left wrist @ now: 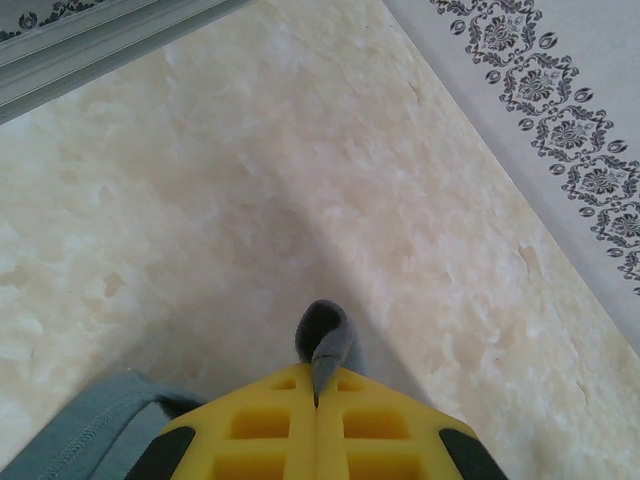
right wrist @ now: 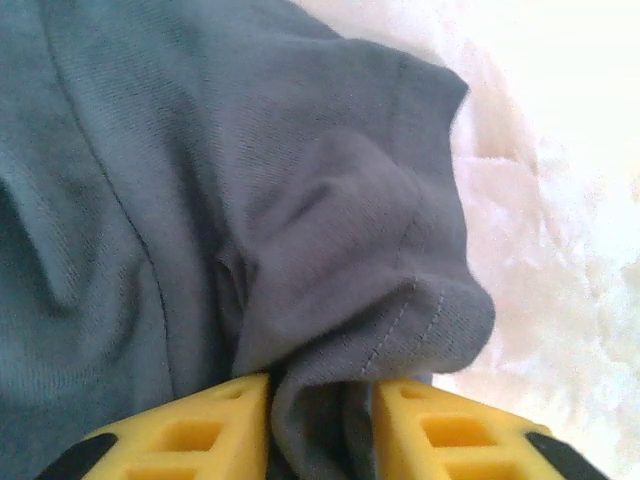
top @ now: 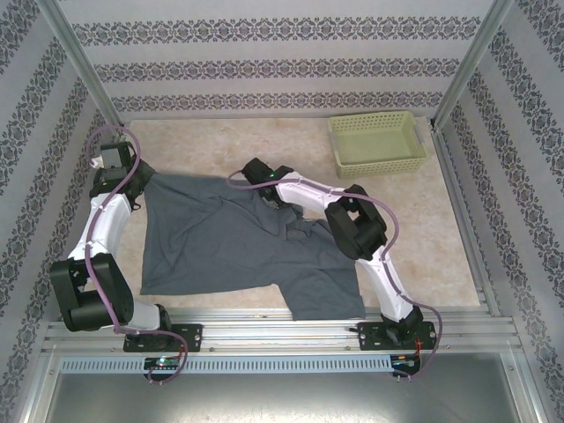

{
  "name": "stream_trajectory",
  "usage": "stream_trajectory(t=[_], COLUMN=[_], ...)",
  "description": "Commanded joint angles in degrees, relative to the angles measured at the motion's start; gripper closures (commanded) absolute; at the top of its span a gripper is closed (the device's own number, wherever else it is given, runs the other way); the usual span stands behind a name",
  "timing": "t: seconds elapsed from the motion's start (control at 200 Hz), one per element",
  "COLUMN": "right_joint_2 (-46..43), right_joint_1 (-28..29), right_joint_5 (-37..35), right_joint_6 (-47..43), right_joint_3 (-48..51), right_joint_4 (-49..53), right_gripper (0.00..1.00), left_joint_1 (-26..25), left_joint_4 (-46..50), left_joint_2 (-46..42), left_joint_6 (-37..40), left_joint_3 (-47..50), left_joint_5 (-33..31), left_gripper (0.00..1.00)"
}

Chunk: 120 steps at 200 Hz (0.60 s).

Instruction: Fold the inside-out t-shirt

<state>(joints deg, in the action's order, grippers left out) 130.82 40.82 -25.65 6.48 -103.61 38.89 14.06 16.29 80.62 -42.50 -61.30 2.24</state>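
Observation:
The inside-out t-shirt [top: 238, 247], slate blue-grey, lies spread on the beige table [top: 423, 229], with one sleeve reaching the near edge. My left gripper [top: 139, 187] is at the shirt's far left corner. In the left wrist view that left gripper [left wrist: 317, 378] is shut on a small pinch of the t-shirt [left wrist: 326, 335], well above the tabletop. My right gripper [top: 249, 174] is at the shirt's far edge near the middle. In the right wrist view the right gripper [right wrist: 320, 390] has its yellow jaws apart, with a stitched hem fold of the t-shirt [right wrist: 300, 200] bunched loosely in the gap.
A light green basket [top: 377, 141] stands at the back right of the table. Patterned walls and metal frame posts [top: 79, 62] close in the sides and back. A metal rail [top: 282, 330] runs along the near edge by the arm bases.

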Motion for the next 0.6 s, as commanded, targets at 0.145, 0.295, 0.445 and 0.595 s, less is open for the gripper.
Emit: stream_trajectory(t=[0.145, 0.295, 0.445, 0.595], right_joint_2=[-13.04, -14.37, -14.81, -13.99], right_joint_1=[-7.94, -12.34, -14.2, -15.93], right_joint_5=[16.76, 23.05, 24.05, 27.3], right_joint_6=[9.18, 14.47, 18.85, 23.21], right_joint_3=[8.97, 13.16, 16.62, 18.95], right_joint_4=[-6.57, -9.07, -10.05, -12.03], right_gripper=[0.56, 0.56, 0.55, 0.53], left_joint_1=[0.8, 0.85, 0.87, 0.81], left_joint_4=[0.4, 0.64, 0.67, 0.5], left_joint_2=[0.32, 0.08, 0.17, 0.42], left_joint_6=[0.58, 0.7, 0.69, 0.62], left_joint_3=[-1.62, -1.56, -1.72, -1.77], left_joint_5=[-0.04, -0.37, -0.48, -0.25], left_gripper=[1.0, 1.0, 1.0, 1.0])
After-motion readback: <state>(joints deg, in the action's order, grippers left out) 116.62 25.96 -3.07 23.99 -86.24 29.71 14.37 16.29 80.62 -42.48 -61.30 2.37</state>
